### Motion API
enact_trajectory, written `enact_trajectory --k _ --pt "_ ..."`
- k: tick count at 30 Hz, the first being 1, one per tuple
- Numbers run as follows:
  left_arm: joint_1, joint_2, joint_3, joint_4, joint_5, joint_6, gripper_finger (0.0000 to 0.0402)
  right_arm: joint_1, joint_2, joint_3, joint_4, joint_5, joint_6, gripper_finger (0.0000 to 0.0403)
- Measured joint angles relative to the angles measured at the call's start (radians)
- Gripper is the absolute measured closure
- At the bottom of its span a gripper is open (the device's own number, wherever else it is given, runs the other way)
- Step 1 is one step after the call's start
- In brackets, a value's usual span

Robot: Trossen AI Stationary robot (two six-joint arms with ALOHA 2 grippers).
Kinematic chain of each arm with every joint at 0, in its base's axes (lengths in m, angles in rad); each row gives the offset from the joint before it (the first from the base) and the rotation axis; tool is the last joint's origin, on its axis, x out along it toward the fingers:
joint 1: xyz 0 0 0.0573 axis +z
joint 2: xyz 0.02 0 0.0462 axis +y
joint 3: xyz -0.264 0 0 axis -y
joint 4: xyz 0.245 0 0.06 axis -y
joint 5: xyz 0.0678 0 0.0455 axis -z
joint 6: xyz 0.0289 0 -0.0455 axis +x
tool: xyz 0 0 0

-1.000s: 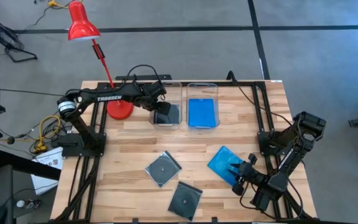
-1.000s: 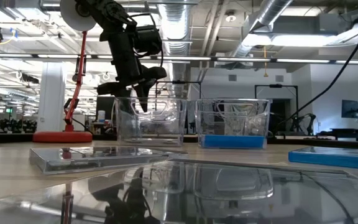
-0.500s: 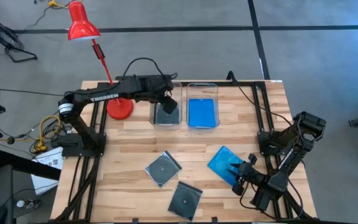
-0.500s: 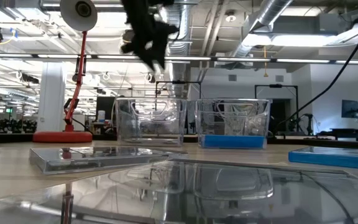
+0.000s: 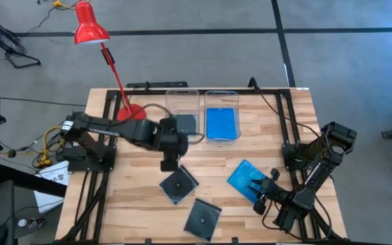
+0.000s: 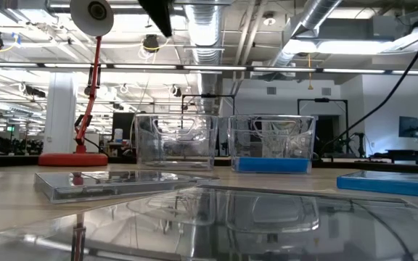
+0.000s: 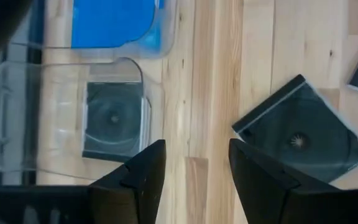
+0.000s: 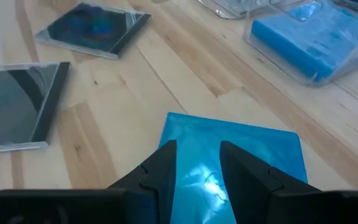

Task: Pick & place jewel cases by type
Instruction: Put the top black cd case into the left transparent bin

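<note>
While the left tool (image 5: 168, 163) is held with its fingers apart and empty above the middle of the bench (image 5: 141, 204), just short of the upper grey jewel case (image 5: 180, 184), the sort is judged roughly half done: one grey case (image 5: 184, 124) lies in the left bin (image 5: 182, 95) and blue cases (image 5: 221, 122) in the right bin (image 5: 222, 94), both at the far edge. A second grey case (image 5: 203, 218) lies near the front edge, and a loose blue case (image 5: 245, 178) near the front right corner, where the right tool (image 5: 258, 197) is parked at its edge, fingers apart. The thin flat case offers little to grip, so it could be pushed along the wood or pinched by one corner and dropped; it could also be carried to the wrong bin
</note>
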Motion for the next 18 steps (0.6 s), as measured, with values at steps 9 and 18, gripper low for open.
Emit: enact_trajectory --k 9,18 --pt "-0.242 0.001 -0.075 0.065 -0.339 -0.128 0.0231 -0.084 0.0 0.0 -0.119 -0.21 0.106 0.0285" --pt "-0.387 0.001 -0.264 0.117 -0.629 -0.336 0.0231 -0.147 0.0 -0.003 -0.342 -0.356 0.302 0.0285"
